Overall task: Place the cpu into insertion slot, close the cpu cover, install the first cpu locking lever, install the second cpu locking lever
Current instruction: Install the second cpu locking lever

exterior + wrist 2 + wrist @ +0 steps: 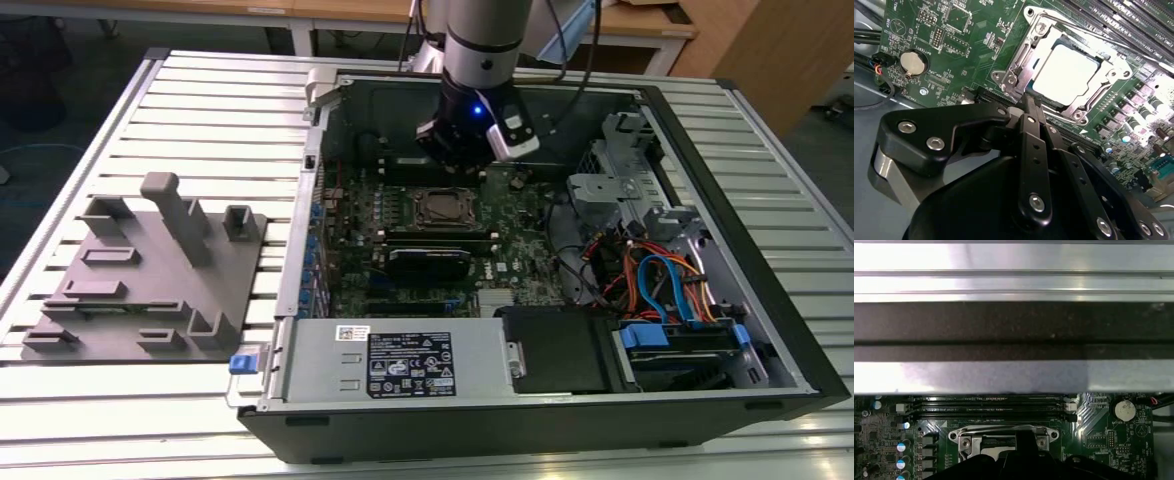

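Fingers by square silvery cpu cover

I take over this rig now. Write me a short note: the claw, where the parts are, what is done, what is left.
Claw: shut, holding nothing, tips at the edge of the cpu cover.
Parts: cpu lies in the insertion slot on the motherboard, cover frame down around it.
Done: cpu placed, cover closed.
Left: I cannot tell if either locking lever is latched; check both.
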You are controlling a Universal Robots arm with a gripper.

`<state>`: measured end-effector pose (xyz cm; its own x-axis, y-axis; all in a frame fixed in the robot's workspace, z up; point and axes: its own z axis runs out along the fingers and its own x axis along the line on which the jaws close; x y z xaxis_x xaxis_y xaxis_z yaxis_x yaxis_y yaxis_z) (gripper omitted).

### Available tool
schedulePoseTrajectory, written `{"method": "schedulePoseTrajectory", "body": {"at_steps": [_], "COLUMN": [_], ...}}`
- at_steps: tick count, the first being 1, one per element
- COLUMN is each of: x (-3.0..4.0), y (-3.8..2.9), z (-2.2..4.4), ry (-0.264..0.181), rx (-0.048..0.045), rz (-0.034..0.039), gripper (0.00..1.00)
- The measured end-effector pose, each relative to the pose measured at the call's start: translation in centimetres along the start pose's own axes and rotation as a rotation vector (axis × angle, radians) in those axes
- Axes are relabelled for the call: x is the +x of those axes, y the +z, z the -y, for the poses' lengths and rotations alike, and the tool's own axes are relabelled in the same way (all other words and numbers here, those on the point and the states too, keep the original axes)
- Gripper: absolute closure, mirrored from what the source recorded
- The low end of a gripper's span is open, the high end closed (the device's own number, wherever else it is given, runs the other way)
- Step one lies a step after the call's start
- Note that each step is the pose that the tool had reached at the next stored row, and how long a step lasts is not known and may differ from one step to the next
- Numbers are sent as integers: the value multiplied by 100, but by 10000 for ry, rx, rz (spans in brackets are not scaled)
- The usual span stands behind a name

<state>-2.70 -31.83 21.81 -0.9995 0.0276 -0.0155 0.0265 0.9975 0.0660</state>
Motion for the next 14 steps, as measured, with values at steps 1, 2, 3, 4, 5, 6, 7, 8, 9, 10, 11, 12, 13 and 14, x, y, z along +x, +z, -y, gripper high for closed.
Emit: {"method": "schedulePoseTrajectory", "body": {"at_steps": [1, 2, 3, 4, 5, 6, 7, 8, 9, 10, 11, 12, 13, 14], "x": [0, 0, 0, 0, 0, 0, 0, -1, -1, -1, -1, -1, -1, -1], "y": [0, 0, 0, -1, -6, -13, -21, -30, -39, -48, -53, -57, -63, -67], "z": [2, 3, 4, 4, 5, 4, 3, 3, 2, 1, 2, 2, 2, 1], "ry": [0, 1, 0, 0, 0, 0, 0, 0, 0, 0, 0, 0, 0, 0], "rx": [-1, -1, 0, 2, 4, 3, 1, 1, 0, 1, 1, 0, 1, 0], "rz": [1, 0, 0, -1, -2, -1, 0, 0, 0, 0, 0, 0, 0, 0], "gripper": [90, 90, 90, 90, 90, 90, 90, 90, 90, 90, 90, 90, 90, 90]}}
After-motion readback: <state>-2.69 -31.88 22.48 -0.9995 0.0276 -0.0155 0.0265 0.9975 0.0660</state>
